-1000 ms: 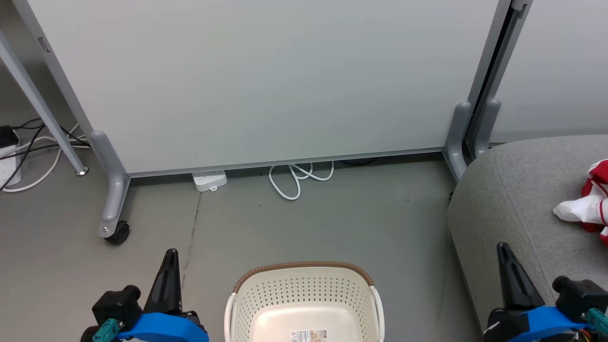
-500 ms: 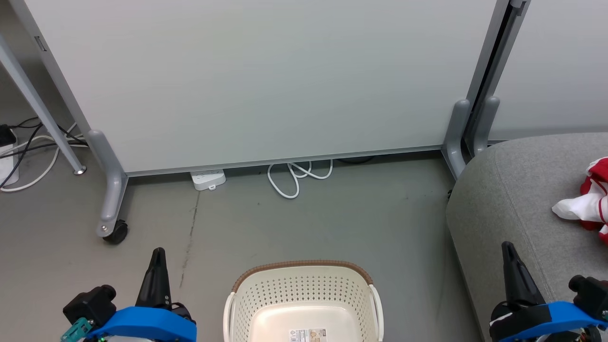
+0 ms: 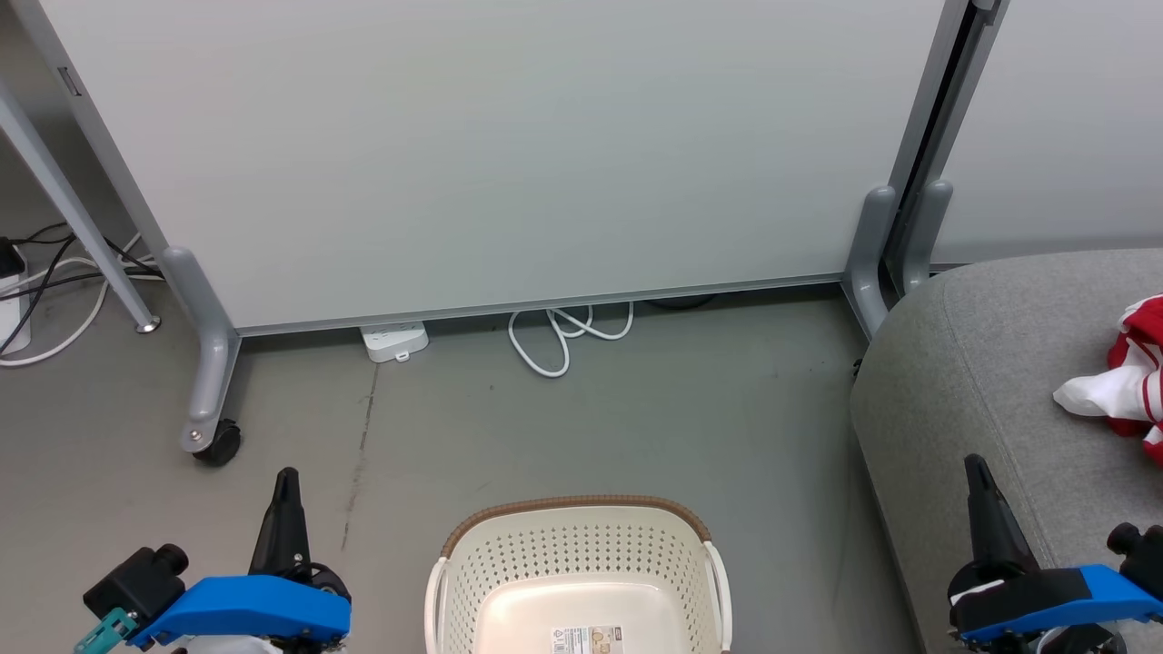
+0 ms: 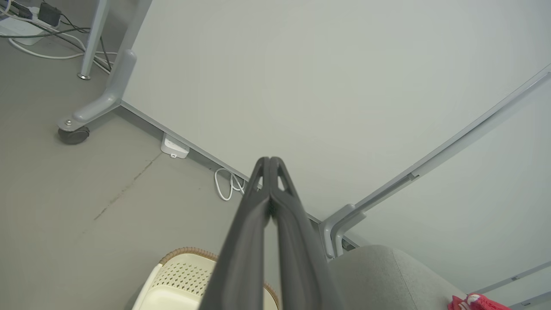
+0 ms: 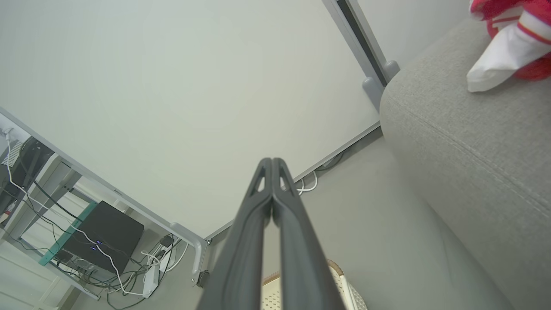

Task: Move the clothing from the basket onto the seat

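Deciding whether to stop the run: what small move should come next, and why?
Probably just park both arms: the basket shows a bare bottom, the clothing lies on the seat, and left gripper and right gripper are shut, empty.

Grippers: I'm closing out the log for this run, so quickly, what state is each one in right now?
Left gripper: closed, fingers pressed together, holding nothing.
Right gripper: closed, fingers pressed together, holding nothing.

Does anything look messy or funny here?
Nothing is broken or spilled. The clothing lies in a crumpled heap on the seat, and a white cable sits in a loose loop on the floor by the partition.
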{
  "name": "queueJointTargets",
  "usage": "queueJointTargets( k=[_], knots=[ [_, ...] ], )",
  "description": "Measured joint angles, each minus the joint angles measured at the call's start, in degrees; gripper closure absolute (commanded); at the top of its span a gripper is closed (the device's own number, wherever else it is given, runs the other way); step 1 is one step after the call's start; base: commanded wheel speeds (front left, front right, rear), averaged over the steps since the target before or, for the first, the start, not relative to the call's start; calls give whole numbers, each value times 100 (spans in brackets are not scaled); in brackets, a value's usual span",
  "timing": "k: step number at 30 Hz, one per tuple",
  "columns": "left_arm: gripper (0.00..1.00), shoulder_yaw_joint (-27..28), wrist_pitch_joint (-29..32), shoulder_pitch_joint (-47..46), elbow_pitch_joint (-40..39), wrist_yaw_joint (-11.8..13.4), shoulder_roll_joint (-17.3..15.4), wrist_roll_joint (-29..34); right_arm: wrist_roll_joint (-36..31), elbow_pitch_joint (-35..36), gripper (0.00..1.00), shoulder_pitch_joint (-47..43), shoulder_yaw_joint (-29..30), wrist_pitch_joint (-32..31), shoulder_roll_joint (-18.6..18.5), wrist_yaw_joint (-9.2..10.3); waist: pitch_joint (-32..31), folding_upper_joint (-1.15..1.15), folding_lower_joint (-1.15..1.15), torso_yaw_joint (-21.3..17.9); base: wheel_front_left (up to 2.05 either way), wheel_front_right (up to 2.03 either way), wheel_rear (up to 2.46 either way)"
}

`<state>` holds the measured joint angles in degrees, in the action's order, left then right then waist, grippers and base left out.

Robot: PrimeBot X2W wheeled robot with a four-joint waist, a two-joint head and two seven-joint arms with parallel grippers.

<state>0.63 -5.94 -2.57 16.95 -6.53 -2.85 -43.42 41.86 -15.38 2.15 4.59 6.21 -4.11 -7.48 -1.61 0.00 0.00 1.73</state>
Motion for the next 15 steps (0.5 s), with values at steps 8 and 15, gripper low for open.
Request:
queueJointTargets(
  k=[8,15],
  knots=[
    [100,64,153,-25,-29,-2,0,-604,627,18,100,24,23,-164,12,0,16,0,0,-15,0,0,0],
    [100,118,286,-87,-56,-7,0,-1107,1132,30,100,67,45,-294,23,0,30,0,0,-29,0,0,0]
  ],
)
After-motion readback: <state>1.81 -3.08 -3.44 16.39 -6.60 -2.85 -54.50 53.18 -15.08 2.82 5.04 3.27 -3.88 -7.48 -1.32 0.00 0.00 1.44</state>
